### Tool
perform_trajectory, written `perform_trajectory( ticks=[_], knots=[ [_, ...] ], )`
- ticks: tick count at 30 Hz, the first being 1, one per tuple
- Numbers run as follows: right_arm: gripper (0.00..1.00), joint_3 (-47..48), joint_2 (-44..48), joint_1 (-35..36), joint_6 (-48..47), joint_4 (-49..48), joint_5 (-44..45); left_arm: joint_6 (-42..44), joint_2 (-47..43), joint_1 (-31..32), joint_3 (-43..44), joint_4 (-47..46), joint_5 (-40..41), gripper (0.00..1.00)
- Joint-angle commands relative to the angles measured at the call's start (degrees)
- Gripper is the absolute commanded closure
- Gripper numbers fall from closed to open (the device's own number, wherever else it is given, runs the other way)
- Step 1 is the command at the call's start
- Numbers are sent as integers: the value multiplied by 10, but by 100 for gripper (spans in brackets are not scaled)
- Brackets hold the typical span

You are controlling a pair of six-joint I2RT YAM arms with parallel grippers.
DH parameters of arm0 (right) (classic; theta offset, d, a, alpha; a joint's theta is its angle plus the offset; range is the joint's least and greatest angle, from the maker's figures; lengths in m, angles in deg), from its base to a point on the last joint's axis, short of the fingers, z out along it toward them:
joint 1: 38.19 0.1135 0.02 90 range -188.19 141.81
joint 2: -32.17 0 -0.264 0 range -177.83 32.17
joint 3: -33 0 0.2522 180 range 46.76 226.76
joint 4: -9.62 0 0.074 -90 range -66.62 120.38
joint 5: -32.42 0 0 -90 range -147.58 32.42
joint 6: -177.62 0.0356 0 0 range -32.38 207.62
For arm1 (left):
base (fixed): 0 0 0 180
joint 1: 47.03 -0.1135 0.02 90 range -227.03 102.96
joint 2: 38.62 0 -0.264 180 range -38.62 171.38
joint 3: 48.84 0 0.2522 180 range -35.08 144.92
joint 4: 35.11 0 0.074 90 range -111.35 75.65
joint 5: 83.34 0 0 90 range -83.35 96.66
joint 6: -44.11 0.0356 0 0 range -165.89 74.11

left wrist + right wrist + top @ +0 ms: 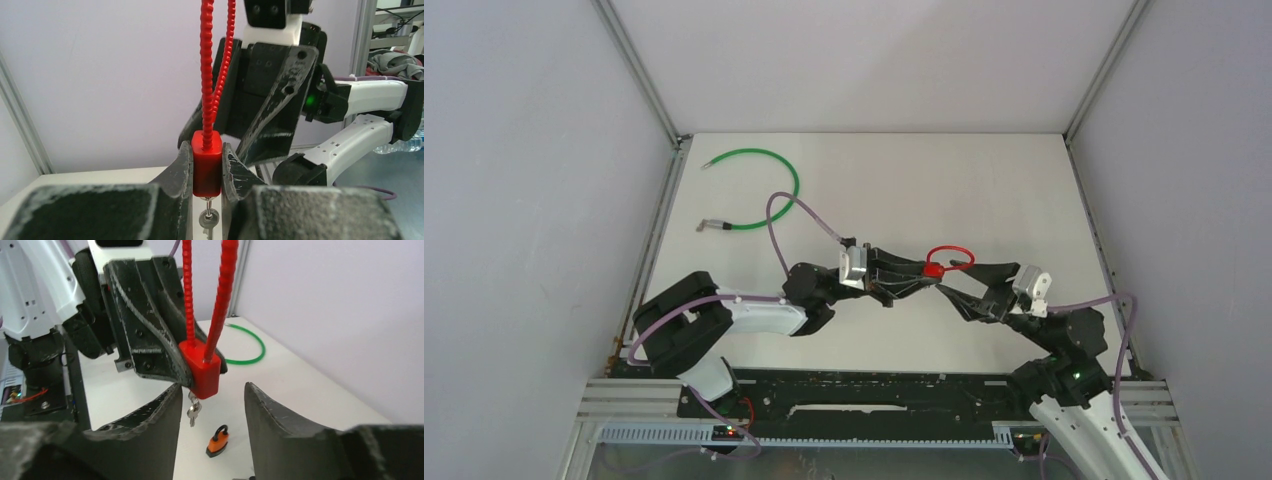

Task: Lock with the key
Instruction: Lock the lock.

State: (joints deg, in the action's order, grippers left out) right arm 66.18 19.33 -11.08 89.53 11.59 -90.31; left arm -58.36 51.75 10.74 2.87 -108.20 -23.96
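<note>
Key [193, 412] dangles at six o'clock below the red lock [204, 371] my left claw [206, 165] pinches — my spread right claw [212, 390] could knock it loose.

The cable lock [206, 162] is red, its key [193, 410] silvery, the padlock [218, 441] orange, the cord [764, 190] green.

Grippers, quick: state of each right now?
Left gripper: shut on the red cable lock.
Right gripper: open, holding nothing; the key hangs beyond its jaws.
</note>
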Motion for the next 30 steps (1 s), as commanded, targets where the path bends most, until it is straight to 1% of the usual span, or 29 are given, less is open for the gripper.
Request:
perform_trajectory(
  ticks=[1, 5, 8, 10, 12, 14, 20, 24, 30],
  knots=[
    [46, 44, 14, -1, -17, 38, 43, 10, -16, -1, -10, -45, 17, 100],
    [42, 52, 20, -1, -7, 46, 55, 13, -21, -2, -17, -45, 38, 100],
    [41, 55, 26, 0, 22, 35, 90, 14, -21, -2, -19, -45, 52, 100],
    [43, 63, 25, 0, 47, 31, 121, 14, -20, -2, -19, -45, 55, 100],
    [46, 72, 17, 0, 66, 25, 129, 14, -19, -2, -18, -45, 55, 100],
    [48, 76, 8, 0, 84, 10, 124, 14, -18, -2, -17, -45, 53, 100],
    [49, 77, -19, 3, 121, -48, 106, 13, -18, -2, -17, -45, 52, 100],
    [55, 77, -34, 10, 124, -66, 91, 13, -16, -3, -17, -45, 52, 100],
    [69, 77, -49, 32, 102, -62, 93, 11, -16, -3, -16, -45, 52, 100]
  ],
)
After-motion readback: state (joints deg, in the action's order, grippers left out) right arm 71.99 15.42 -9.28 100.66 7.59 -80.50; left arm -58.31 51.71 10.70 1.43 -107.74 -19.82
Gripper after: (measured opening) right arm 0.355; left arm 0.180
